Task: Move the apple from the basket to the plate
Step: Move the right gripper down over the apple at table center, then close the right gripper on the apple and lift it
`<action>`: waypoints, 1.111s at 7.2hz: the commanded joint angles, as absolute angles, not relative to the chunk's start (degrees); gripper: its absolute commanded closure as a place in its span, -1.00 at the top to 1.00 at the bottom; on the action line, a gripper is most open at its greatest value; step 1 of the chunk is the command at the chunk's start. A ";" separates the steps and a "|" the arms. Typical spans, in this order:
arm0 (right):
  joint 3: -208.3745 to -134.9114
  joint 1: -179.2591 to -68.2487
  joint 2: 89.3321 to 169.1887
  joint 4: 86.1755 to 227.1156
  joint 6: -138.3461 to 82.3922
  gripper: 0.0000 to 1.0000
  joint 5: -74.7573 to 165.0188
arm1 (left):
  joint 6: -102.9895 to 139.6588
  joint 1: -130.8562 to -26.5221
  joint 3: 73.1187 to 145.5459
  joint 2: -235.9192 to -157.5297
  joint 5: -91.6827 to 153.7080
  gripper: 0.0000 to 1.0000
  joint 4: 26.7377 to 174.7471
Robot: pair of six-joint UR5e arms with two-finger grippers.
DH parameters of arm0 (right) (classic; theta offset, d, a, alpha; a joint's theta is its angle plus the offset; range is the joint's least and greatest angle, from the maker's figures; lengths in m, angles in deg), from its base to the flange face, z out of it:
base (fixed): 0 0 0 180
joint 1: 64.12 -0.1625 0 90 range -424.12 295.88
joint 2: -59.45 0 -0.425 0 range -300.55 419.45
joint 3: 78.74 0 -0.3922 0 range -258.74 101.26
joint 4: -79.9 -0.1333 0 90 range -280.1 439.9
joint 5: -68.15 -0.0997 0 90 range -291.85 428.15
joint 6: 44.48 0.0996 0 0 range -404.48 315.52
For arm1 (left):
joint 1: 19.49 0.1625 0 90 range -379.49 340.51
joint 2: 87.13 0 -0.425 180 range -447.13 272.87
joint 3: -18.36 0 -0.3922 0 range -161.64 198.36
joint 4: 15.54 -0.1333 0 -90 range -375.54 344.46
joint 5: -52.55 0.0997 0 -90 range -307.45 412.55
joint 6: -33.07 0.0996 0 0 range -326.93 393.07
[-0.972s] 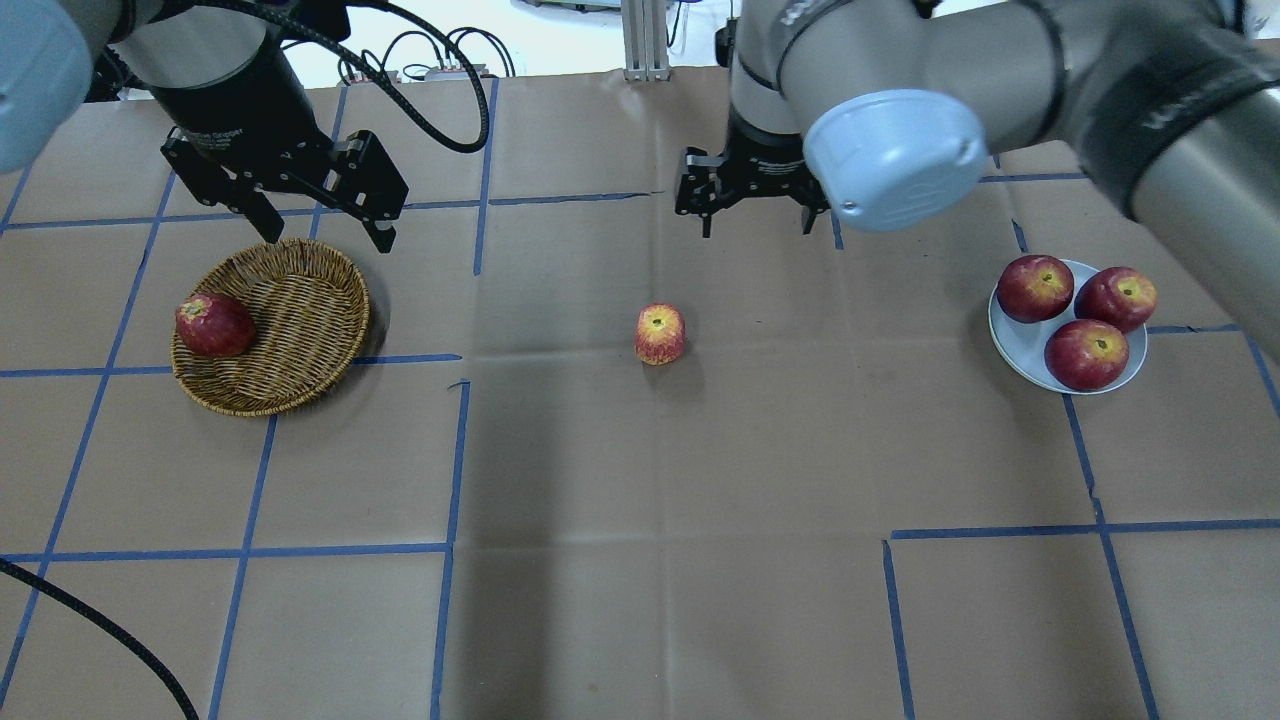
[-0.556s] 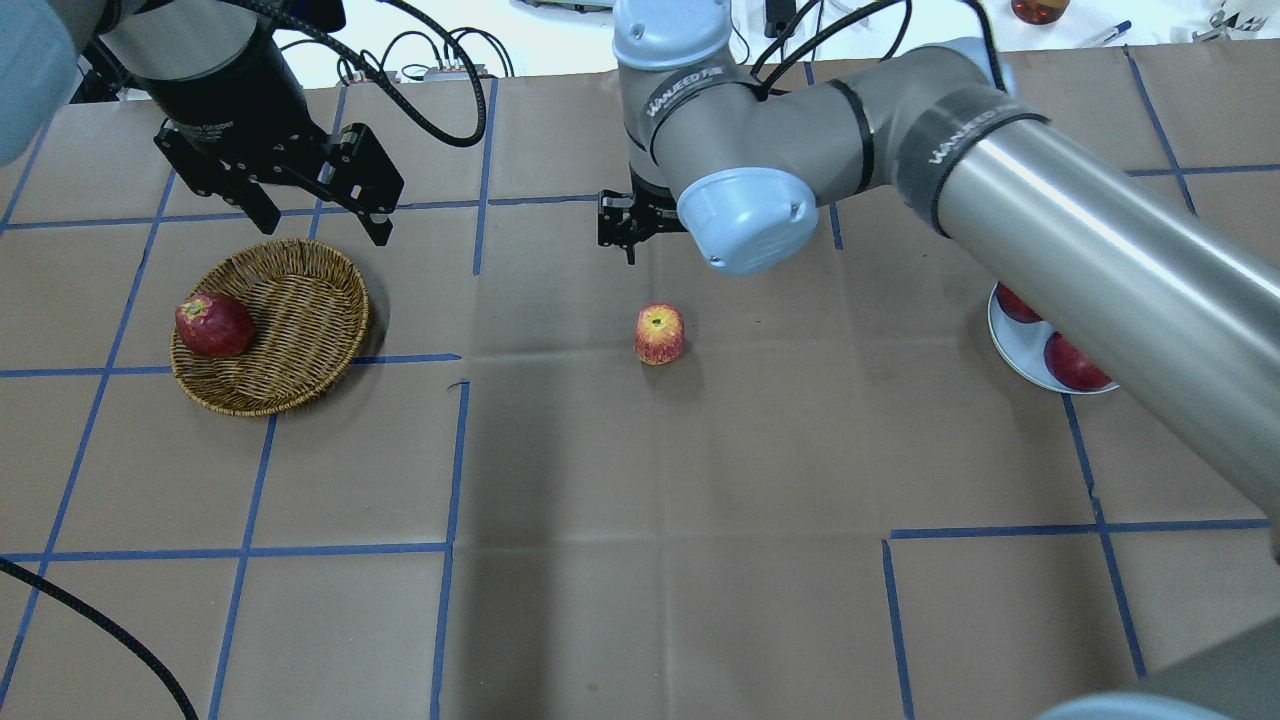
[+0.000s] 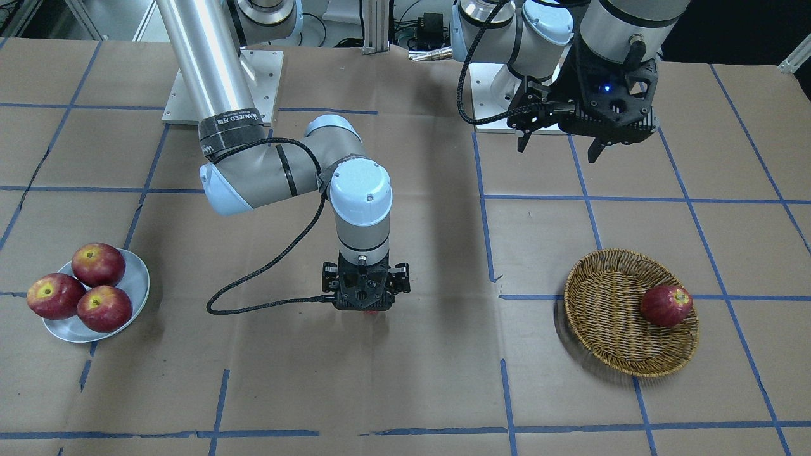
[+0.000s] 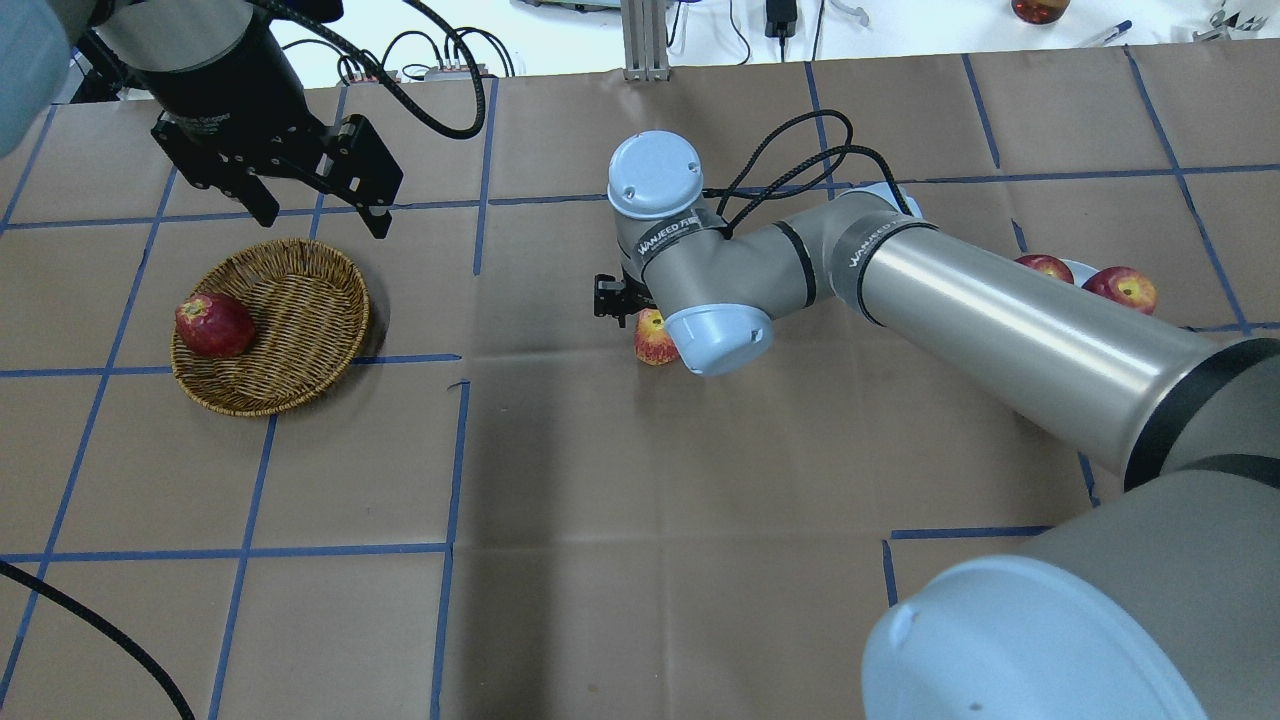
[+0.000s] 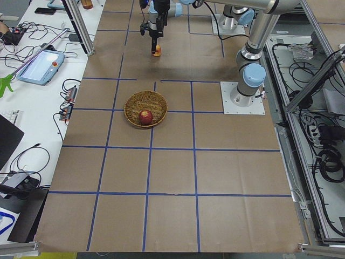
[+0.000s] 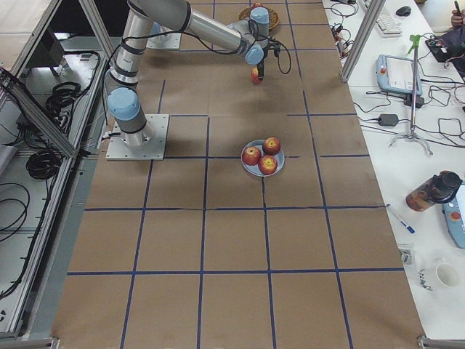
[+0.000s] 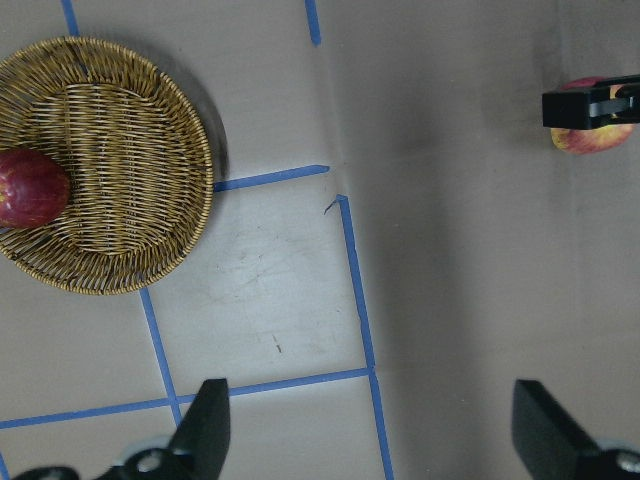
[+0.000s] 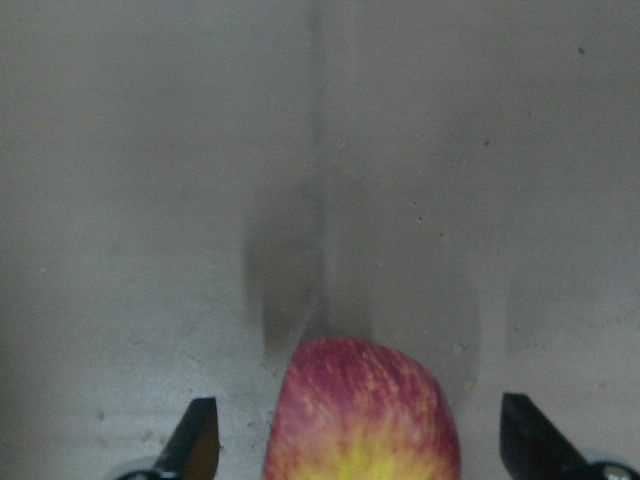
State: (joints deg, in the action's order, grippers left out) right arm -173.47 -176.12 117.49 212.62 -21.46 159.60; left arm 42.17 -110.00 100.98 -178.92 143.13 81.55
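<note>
The apple [image 4: 652, 343], light red with yellow patches, stands on the brown paper at the table's middle, outside the basket [image 4: 290, 330]. My right gripper [image 8: 362, 445] is low over it, open, one finger on each side and clear of it [image 8: 365, 415]. In the front-facing view the gripper [image 3: 365, 309] hides nearly all of the apple. The plate [image 3: 140, 278] holds three darker apples [image 3: 79, 288]. My left gripper [image 4: 322, 215] is open and empty, up behind the basket.
One dark red apple [image 4: 213, 325] lies at the basket's left wall and also shows in the left wrist view [image 7: 30, 188]. My right arm [image 4: 980, 320] spans the right half of the overhead view and hides most of the plate there. Blue tape lines grid the paper.
My right arm has swung left and come down, bringing its open gripper from high behind the apple to around it. The left gripper has stayed in place. The apples have not moved.
</note>
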 commanded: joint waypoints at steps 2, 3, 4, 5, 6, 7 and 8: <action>-173.57 -175.92 117.46 212.53 -21.54 -0.03 159.38 | 42.03 -110.02 100.81 -178.71 143.16 0.98 81.41; -173.31 -175.75 117.81 212.35 -21.63 -0.10 159.47 | 42.03 -110.02 100.80 -178.71 143.34 0.98 81.23; -172.87 -174.96 118.86 211.83 -21.71 -0.10 159.47 | 42.12 -110.02 100.80 -178.63 143.42 0.98 79.66; -172.26 -174.17 121.74 208.17 -22.06 -0.10 159.47 | 42.03 -110.02 100.80 -178.45 143.34 0.98 79.56; -170.95 -172.07 125.86 201.78 -22.67 -0.10 159.47 | 42.12 -110.02 100.80 -178.45 143.34 0.98 79.56; -170.85 -168.40 129.90 195.80 -28.25 -0.10 159.82 | 42.12 -110.02 100.80 -178.45 143.16 0.98 79.56; -171.28 -162.79 133.25 190.95 -35.27 -0.10 160.00 | 42.20 -110.02 100.80 -178.45 143.16 0.98 79.56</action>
State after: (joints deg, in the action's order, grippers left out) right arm -171.16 -168.55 128.81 197.48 -28.04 159.75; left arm 42.13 -110.02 100.80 -178.45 143.22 79.58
